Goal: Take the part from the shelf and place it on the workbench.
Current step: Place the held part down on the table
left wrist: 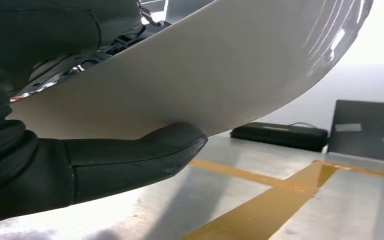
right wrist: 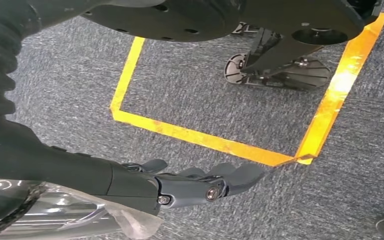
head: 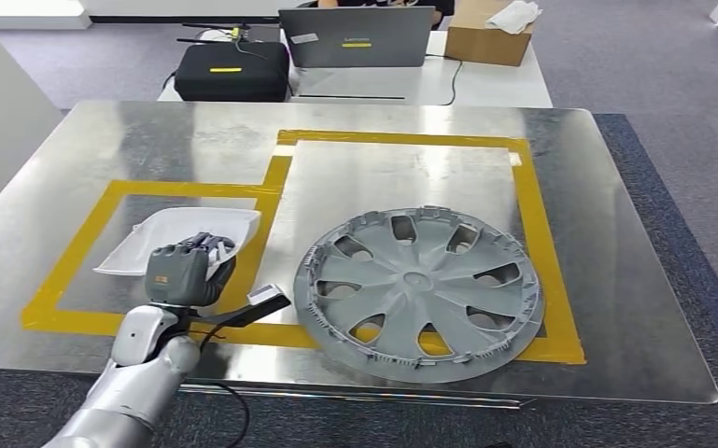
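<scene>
A white curved plastic part [head: 182, 233] is over the left yellow-taped square [head: 82, 247] of the metal workbench [head: 383, 177]. My left hand [head: 187, 273] grips its near edge. In the left wrist view the thumb [left wrist: 130, 160] presses the underside of the white part [left wrist: 219, 65], and that side sits above the tabletop with a shadow beneath it. I cannot tell whether the far edge touches the bench. My right hand [right wrist: 190, 185] hangs beside my body over the carpet, fingers stretched out and holding nothing.
A grey wheel cover [head: 420, 280] lies flat in the right taped area, close to the part. Behind the bench a white table carries a laptop [head: 355, 37], a black case [head: 232, 70] and a cardboard box [head: 490, 37]. Yellow tape [right wrist: 199, 137] marks the carpet.
</scene>
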Robot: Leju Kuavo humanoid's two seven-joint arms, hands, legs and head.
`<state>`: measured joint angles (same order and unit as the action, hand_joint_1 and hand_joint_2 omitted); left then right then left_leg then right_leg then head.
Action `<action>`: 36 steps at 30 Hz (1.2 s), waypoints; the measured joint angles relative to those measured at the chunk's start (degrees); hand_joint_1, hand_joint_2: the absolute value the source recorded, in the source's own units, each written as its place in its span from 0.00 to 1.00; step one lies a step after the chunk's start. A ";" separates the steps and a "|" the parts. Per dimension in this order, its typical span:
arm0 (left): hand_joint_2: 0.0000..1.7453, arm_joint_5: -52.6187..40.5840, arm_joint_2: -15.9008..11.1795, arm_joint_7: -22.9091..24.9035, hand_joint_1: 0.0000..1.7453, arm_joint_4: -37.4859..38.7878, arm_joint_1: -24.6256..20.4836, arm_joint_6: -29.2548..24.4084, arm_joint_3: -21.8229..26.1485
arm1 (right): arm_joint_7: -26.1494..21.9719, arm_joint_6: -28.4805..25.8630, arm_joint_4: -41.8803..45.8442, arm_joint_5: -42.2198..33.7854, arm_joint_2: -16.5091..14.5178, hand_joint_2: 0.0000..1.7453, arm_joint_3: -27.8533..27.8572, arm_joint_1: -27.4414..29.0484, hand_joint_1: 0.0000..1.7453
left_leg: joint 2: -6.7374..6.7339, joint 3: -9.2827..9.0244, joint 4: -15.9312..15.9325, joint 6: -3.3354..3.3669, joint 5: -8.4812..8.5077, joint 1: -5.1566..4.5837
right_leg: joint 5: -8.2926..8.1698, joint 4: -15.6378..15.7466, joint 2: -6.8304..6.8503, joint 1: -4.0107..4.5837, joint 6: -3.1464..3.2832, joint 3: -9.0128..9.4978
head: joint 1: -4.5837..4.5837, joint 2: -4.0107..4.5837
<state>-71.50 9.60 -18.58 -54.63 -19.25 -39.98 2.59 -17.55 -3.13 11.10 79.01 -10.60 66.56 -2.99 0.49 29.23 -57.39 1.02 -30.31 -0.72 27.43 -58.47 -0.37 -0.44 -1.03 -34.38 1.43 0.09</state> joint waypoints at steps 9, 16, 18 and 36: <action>1.00 -7.44 -3.75 12.24 1.00 12.07 -5.83 0.04 -3.64 | 0.14 0.67 0.00 0.99 0.00 1.00 -0.99 -0.09 0.00 | 0.00 -0.02 -0.01 0.00 0.02 -0.02 | -0.03 0.00 0.00 -0.02 0.00 0.00 | 0.00 0.00; 1.00 -10.07 -6.18 17.81 0.75 21.93 -11.87 1.98 -6.57 | 0.51 0.66 0.00 0.91 0.00 0.75 -1.34 -0.23 0.00 | 0.00 -0.03 -0.01 -0.01 0.04 -0.01 | -0.05 0.00 0.01 -0.02 0.01 0.03 | 0.01 0.00; 1.00 -10.45 -6.69 18.78 0.25 23.59 -12.89 2.39 -7.21 | 0.93 0.64 0.00 0.80 0.00 0.25 -1.34 -0.23 0.00 | 0.00 -0.03 -0.01 -0.01 0.04 -0.01 | -0.05 0.00 0.01 -0.02 0.01 0.04 | 0.01 0.00; 0.00 2.08 -6.91 6.44 0.00 19.64 -10.64 -0.44 -7.26 | 1.29 0.48 0.00 -1.04 -0.02 0.00 -1.21 0.16 0.00 | -0.01 -0.32 -0.01 -0.01 0.03 -0.03 | -0.04 0.00 0.01 -0.05 0.00 0.30 | 0.01 0.00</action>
<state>-69.42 2.69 -12.14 -34.99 -29.88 -40.41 -4.67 -16.26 -2.64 11.10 77.96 -10.62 65.35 -2.83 0.48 28.91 -57.40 1.01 -30.28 -0.75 27.39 -58.47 -0.36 -0.49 -1.02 -34.08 1.43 0.09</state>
